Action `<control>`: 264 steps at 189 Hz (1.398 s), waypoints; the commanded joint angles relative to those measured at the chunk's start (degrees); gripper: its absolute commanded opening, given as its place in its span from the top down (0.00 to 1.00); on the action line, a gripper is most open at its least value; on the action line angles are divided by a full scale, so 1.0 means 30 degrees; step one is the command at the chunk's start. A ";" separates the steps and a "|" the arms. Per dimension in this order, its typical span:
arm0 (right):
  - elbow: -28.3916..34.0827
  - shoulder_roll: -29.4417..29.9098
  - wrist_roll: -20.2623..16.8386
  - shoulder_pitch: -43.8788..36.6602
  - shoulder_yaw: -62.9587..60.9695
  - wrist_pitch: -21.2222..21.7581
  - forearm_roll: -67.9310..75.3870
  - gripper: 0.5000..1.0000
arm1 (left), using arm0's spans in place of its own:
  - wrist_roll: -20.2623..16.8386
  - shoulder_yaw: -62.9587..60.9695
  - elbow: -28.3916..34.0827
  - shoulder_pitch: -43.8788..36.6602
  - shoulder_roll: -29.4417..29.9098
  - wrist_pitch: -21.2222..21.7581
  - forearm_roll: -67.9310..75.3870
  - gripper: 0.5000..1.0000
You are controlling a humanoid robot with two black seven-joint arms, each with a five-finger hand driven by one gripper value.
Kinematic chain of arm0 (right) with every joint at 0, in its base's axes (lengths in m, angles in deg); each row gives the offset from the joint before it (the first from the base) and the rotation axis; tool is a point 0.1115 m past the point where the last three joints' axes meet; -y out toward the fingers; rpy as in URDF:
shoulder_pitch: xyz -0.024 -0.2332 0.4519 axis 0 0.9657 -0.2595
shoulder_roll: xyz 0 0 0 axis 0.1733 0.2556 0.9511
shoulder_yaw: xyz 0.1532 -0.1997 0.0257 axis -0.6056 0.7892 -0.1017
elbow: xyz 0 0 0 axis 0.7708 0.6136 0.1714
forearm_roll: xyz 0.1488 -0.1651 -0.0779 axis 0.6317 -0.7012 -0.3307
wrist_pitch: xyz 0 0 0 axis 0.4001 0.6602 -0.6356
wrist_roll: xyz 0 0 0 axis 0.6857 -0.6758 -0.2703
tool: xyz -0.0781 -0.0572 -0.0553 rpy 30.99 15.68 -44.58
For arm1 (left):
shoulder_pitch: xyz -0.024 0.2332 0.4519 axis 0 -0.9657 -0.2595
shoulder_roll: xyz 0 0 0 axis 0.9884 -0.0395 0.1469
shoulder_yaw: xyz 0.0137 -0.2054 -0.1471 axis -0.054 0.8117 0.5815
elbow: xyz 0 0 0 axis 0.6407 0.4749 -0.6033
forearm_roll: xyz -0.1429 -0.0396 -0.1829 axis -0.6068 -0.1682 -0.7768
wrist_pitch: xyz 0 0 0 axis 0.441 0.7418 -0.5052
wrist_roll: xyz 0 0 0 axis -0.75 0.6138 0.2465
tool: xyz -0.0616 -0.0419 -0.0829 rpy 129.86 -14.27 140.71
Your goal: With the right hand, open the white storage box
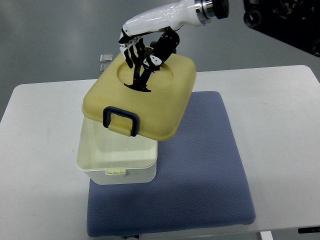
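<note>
Right hand, fingers curled on yellow lid, holds it tilted off white storage box, dark latch facing near desk edge.

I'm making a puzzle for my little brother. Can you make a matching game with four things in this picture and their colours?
Things:
1. lid
2. latch
3. mat
4. box

Colours:
A. white
B. yellowish
C. blue-grey
D. dark blue

Pairs: 1-B, 2-D, 3-C, 4-A

The right hand has its fingers on the raised lid.
</note>
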 commanded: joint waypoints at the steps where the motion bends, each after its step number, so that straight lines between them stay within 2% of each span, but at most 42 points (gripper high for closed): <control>1: 0.0216 -0.1579 0.0209 0.0251 0.0019 0.0532 -0.0031 1.00 | -0.0003 -0.0002 -0.0002 0.0000 0.0000 -0.0001 0.0000 0.00; 35: 0.0186 -0.3689 0.0326 0.1803 0.0342 0.0532 -0.0412 1.00 | -0.0003 -0.0002 -0.0002 0.0000 0.0000 -0.0001 0.0000 0.00; 67: 0.0040 -0.4392 0.0443 0.3678 0.0693 0.0532 -0.1524 1.00 | -0.0003 -0.0031 -0.0119 0.0000 0.0000 -0.0001 0.0029 0.00; 87: -0.0019 -0.4422 0.0590 0.4646 0.0781 0.0496 -0.1906 1.00 | -0.0003 -0.0031 -0.0119 0.0000 0.0000 -0.0001 0.0029 0.00; 121: -0.0019 -0.4188 0.0590 0.5905 0.1278 -0.0763 -0.2111 1.00 | -0.0003 -0.0002 -0.0031 0.0000 0.0000 -0.0001 0.0029 0.00; 162: -0.0107 -0.4129 0.0590 0.6169 0.2744 -0.2199 -0.2111 1.00 | -0.0003 -0.0002 -0.0031 0.0000 0.0000 -0.0001 0.0029 0.00; 264: -0.0546 -0.2694 0.0590 0.7957 0.2832 -0.3811 -0.2111 1.00 | 0.0026 -0.0031 -0.0002 0.0000 0.0000 -0.0001 0.0029 0.00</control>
